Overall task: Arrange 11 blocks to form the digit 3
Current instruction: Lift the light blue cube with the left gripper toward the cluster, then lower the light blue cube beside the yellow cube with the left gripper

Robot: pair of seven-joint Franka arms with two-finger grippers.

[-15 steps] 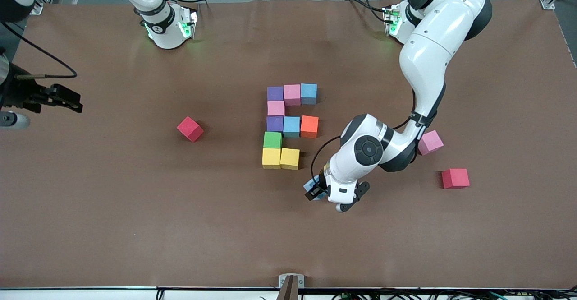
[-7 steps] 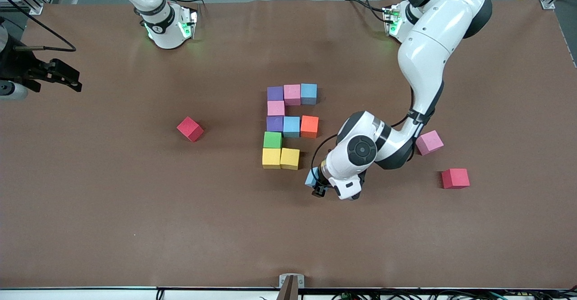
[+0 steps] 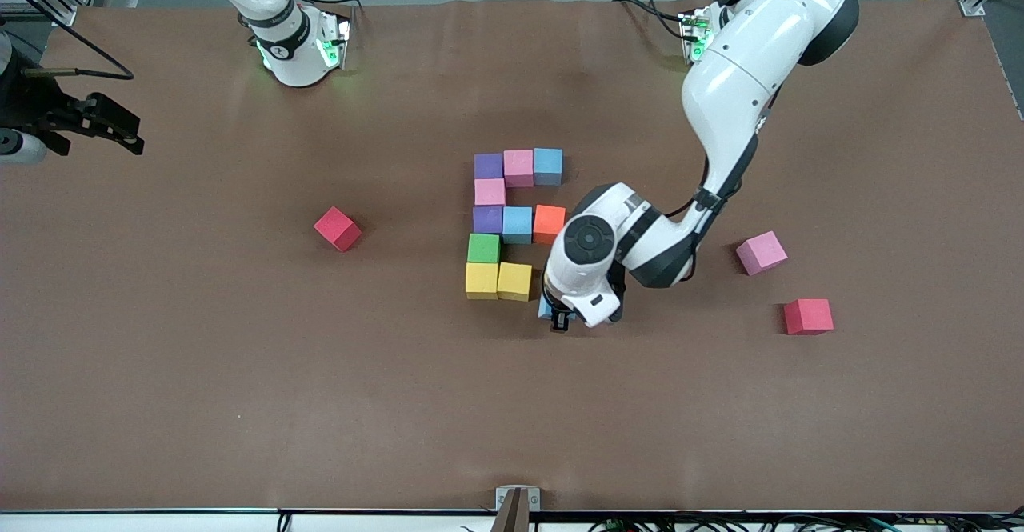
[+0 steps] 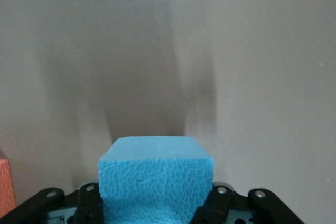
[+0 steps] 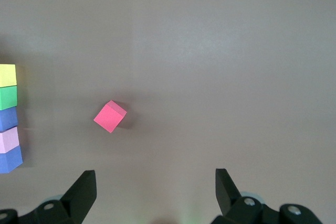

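The light blue block [image 4: 156, 182] is clamped in the left tool [image 3: 560, 314], which is sitting just off the open end of the two yellow blocks [image 3: 498, 281], on the side toward the left arm's end of the worktop [image 3: 240, 404]. So the digit [image 3: 516, 224] looks one cube short: top bar, middle bar and both joining cubes are down, and the bottom bar is only two long.

What could go wrong, guessing from here: the slot beside the yellow pair is open on its other sides, but the orange block [image 3: 550, 224] is only about a cube's width from the gap. If the blue cube is brought in a bit skewed or too low, the yellow blocks could get shoved and the whole bottom bar knocked crooked. Foam grips foam, so a corner could also catch and the cube be left tilted when released. The wrist itself hangs over the orange block, so that one could be clipped too.

Going across the rest of the worktop: the right tool [image 3: 120, 128] is high over the worktop, inside the edge at the right arm's end, jaws spread wide, nothing held, still moving slowly. A red cube [image 3: 337, 228] sits well apart from the digit on that side. At the left arm's end a spare pink cube [image 3: 761, 252] and another red cube [image 3: 808, 316] are lying loose. None of those are really in the way of the drop.
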